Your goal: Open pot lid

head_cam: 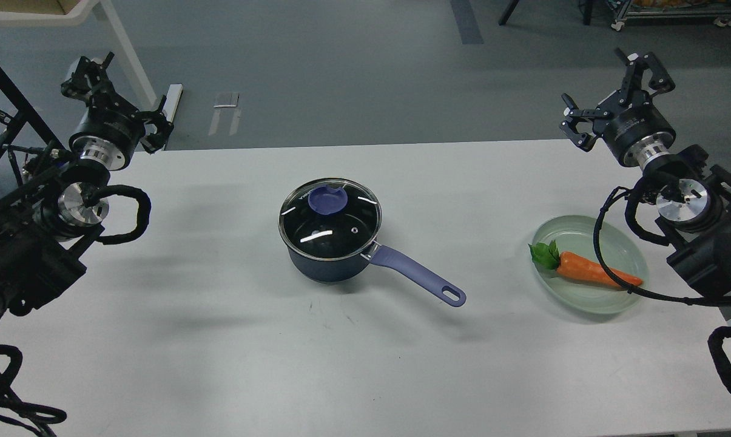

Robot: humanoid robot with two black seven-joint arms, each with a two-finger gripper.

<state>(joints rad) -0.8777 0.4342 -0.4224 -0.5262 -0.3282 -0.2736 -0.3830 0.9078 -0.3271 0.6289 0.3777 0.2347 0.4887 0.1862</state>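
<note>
Lid (pixel 330 220) of clear glass, metal-rimmed with a flat purple knob, sits on the navy pot (pixel 327 267) mid-table (pixel 219 340), lavender handle pointing lower right. Left gripper (pixel 119 91) and right gripper (pixel 617 91) hover at the far corners, fingers spread, grasping nothing.

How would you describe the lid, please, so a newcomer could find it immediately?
Start at the white table and find the dark blue pot near its middle. The lid sits on top of it: clear glass, metal rim, flat purple knob, unlike the pale green plate holding a carrot.
</note>
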